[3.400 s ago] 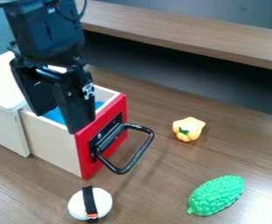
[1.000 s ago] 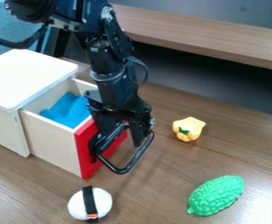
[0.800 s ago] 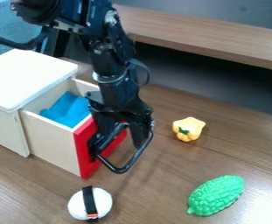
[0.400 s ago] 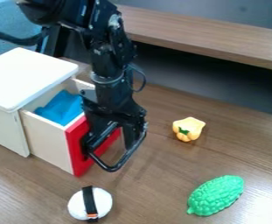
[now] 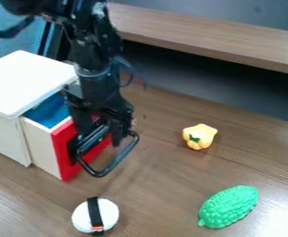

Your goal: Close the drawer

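Drawer [image 5: 64,159] part-open, 9 o'clock | end effector [image 5: 99,139] wide, at handle [image 5: 118,159] | push evenly toward 10 o'clock — square to the front — until it meets cabinet [image 5: 28,83]

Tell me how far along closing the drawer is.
Done: the drawer has slid partway into the white cabinet, showing less side wall than before. In hand: the claw is at the black handle, apparently pushing. Left: the red front stands clear of the cabinet, blue cloth visible.
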`<control>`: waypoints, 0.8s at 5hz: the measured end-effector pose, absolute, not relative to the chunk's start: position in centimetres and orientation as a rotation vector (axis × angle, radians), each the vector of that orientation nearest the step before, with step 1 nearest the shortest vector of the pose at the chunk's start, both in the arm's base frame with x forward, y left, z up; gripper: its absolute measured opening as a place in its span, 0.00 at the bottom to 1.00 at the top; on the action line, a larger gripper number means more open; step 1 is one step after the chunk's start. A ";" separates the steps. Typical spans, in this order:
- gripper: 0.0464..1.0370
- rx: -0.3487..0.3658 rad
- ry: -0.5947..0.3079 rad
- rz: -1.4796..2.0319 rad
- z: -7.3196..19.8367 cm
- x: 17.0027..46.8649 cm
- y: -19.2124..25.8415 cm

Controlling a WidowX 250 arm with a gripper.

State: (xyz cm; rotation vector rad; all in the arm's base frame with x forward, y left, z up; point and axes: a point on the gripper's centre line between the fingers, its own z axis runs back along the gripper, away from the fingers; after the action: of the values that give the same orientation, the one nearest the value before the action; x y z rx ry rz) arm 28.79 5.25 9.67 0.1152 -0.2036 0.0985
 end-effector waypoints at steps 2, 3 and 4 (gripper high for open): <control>0.96 0.150 -0.204 0.131 10.1 28.6 7.3; 0.96 0.185 -0.199 0.136 10.3 28.5 7.9; 0.96 0.231 -0.192 0.143 10.3 28.4 9.2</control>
State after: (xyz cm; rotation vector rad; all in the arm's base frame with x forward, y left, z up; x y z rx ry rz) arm 28.37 9.19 10.31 0.2307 -0.1924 0.1433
